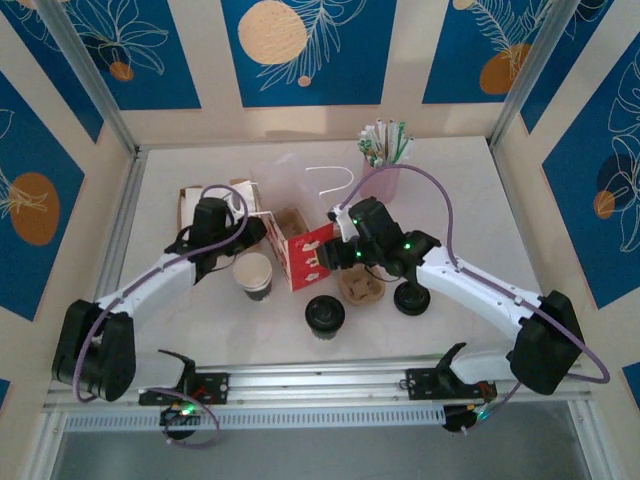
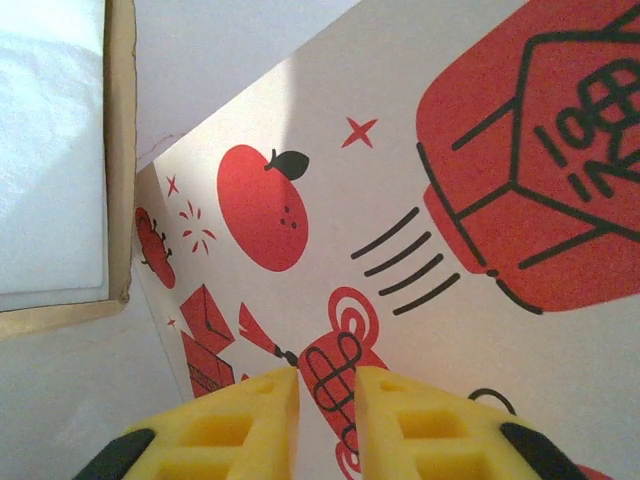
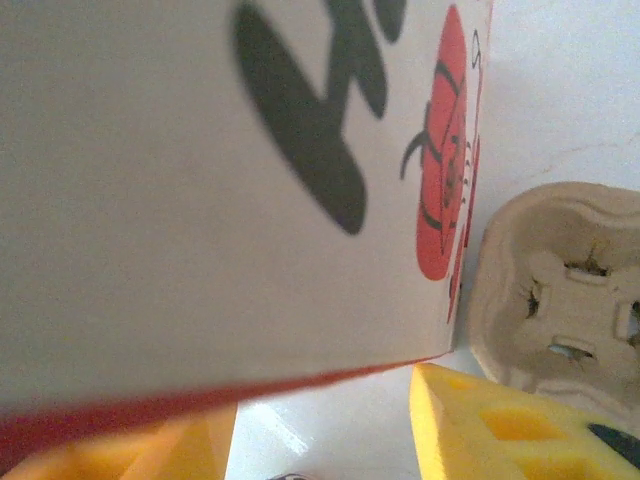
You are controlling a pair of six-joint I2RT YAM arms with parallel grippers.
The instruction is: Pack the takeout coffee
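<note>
- left gripper [image 2: 327,385] sits at the left wall of the bag [image 1: 300,255]. its yellow fingers [image 2: 400,430] are a narrow slit apart and point at the printed panel. i cannot tell whether they pinch any paper.
- right gripper [image 3: 320,400] is at the bag's right corner with its jaws standing wide. the wall's lower edge lies in the gap, one finger is partly hidden by the panel, and the other is clear of it with bare table [image 1: 460,200] between. it grips nothing.
- the two arms bracket the bag from either side, most likely to steady it and keep its mouth open for loading.
- cup [image 1: 255,275] stands upright, mouth up, just beside the bag's near left corner. it is outside the bag and unheld, so the packing is not yet done.
- the bag is thin, stiff paper with flat panels and sharp creases, white with red and black print and brown inside. it would probably buckle under a hard squeeze.
- the cup is off-white paper, round and tapered with a rolled rim, and darker toward its base.
- carrier [image 3: 560,290], just right of the bag, is rough beige moulded pulp with rounded wells.
- lid [image 1: 325,315], on the bag's near side, is round black plastic.
</note>
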